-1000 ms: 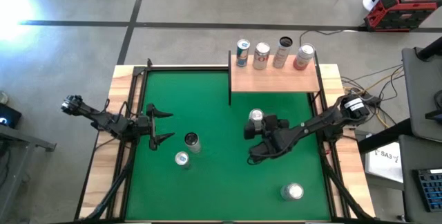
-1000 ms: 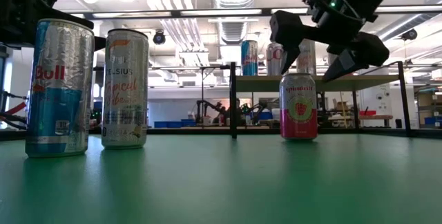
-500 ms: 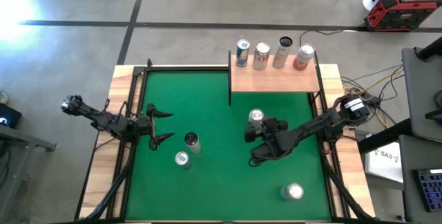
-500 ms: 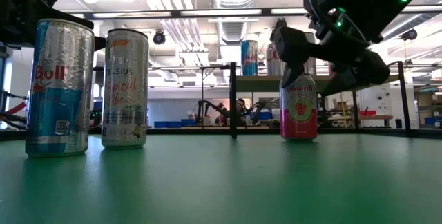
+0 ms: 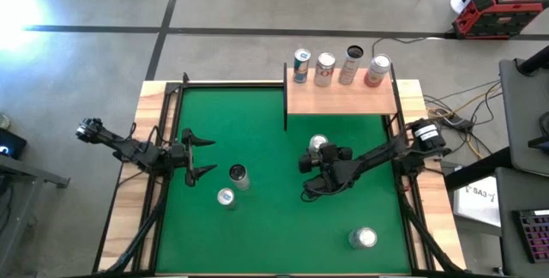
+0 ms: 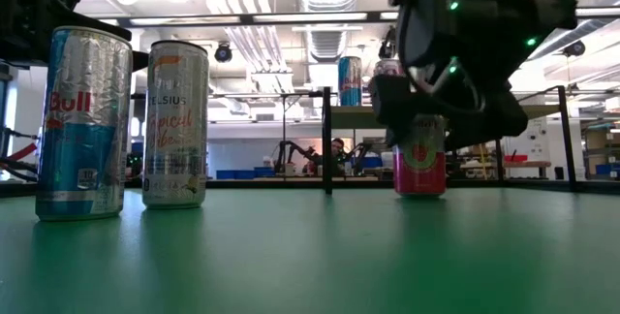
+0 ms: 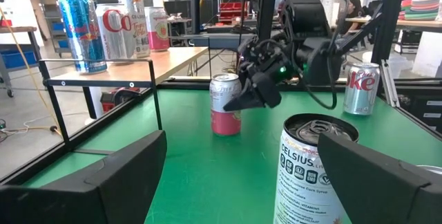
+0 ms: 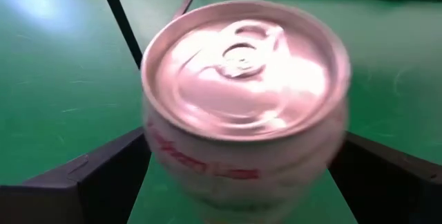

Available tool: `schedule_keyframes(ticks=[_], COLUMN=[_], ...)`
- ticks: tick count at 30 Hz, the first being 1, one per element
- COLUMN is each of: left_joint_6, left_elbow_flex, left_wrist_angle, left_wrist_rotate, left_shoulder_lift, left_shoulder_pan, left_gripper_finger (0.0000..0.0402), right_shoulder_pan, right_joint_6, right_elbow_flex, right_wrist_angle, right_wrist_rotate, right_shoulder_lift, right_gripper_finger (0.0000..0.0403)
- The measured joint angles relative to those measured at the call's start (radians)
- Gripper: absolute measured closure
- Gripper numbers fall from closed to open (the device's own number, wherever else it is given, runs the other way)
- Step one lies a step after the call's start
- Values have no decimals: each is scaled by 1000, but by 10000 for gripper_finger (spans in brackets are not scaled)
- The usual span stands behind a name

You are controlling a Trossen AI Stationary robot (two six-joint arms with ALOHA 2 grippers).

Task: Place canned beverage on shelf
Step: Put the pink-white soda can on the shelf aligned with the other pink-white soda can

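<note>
Pink strawberry can (image 5: 318, 145) stands upright on the green felt tabletop (image 5: 257, 132), just in front of the shelf (image 5: 341, 98), and my right pincer (image 5: 313, 173) has it between its spread fingers (image 8: 90, 175), one on each side; whether they touch its wall I cannot tell. In my right wrist view the silver lid sits close and centred. Four cans (image 5: 339, 68) line the shelf's far edge. My left pincer (image 5: 199, 156) waits with jaws apart near the table's left side, just beside the Celsius can (image 5: 238, 174) and the Red Bull can (image 5: 225, 197). A Diet Coke can (image 5: 363, 238) stands well apart, near the front right.
</note>
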Motion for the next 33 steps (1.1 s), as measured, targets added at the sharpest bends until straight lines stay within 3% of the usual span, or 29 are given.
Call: schedule_keyframes(ticks=[10,18,24,33], left_joint_6=[0,0,0,0], left_elbow_flex=[0,0,0,0], left_wrist_angle=[0,0,0,0], left_wrist_rotate=[0,0,0,0], left_shoulder_lift=[0,0,0,0], left_shoulder_pan=[0,0,0,0], left_gripper_finger=[41,41,41,41], right_shoulder_pan=[-13,-13,-13,16], right_joint_6=[86,200,223,361], right_elbow_flex=[89,134,186,429], right_wrist_angle=[-85,-178,-270,-664], right_wrist_rotate=[25,-14,-33,-57], right_shoulder_lift=[111,107,107,104], right_gripper_finger=[14,124,124,124])
